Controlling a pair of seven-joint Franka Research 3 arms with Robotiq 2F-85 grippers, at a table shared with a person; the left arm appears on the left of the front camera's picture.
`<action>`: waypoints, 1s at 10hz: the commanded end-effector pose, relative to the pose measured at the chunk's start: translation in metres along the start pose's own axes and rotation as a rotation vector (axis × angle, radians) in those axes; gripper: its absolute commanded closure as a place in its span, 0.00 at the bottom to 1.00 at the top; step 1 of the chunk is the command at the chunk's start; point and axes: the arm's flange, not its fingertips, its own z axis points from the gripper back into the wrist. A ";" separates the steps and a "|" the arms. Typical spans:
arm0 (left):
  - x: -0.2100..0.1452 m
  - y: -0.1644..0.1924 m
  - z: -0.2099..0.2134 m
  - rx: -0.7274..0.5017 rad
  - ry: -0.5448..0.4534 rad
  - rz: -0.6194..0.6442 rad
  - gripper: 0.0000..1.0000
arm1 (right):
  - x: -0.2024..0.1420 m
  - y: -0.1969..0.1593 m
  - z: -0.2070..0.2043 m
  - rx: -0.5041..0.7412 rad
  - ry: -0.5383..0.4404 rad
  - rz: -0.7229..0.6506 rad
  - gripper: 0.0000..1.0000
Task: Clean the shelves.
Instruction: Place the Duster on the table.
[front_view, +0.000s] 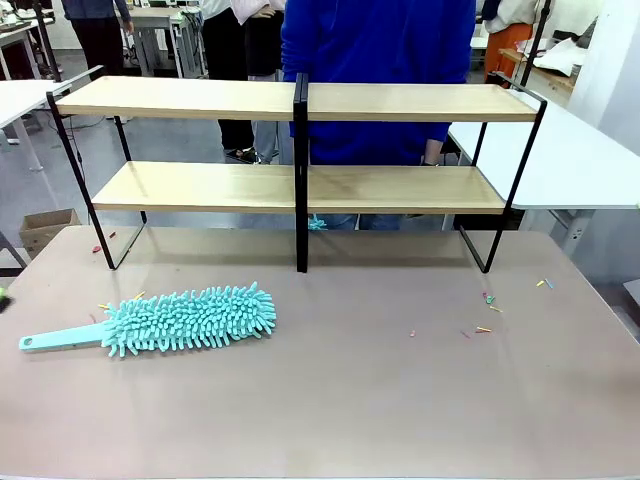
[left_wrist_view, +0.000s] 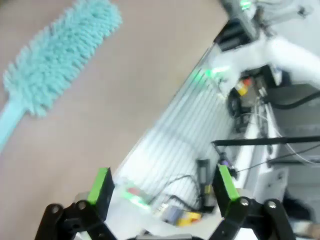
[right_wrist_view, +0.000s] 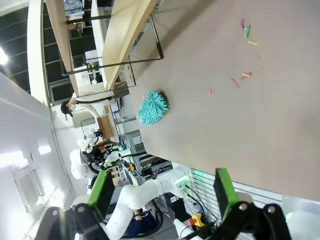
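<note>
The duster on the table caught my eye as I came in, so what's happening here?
Nobody is handling anything right now. The turquoise microfibre duster lies flat on the table, in front of the two-tier wooden shelves, whose boards are bare. A few small coloured scraps lie on the table to the right. The left tool and right tool are both open and hold nothing. A person in a blue top stands behind the shelves.

no readable text, no labels, no brand marks, no numbers
</note>
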 end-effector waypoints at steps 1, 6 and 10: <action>-0.014 0.022 0.044 -0.326 -0.402 0.747 0.00 | 0.000 0.004 0.000 0.019 -0.003 -0.013 0.00; -0.027 0.096 0.099 -0.806 -1.114 0.891 0.00 | 0.000 0.004 0.000 0.019 -0.003 -0.013 0.00; -0.039 0.087 0.083 -0.353 -0.333 0.676 0.00 | 0.000 0.004 0.000 0.019 -0.003 -0.013 0.00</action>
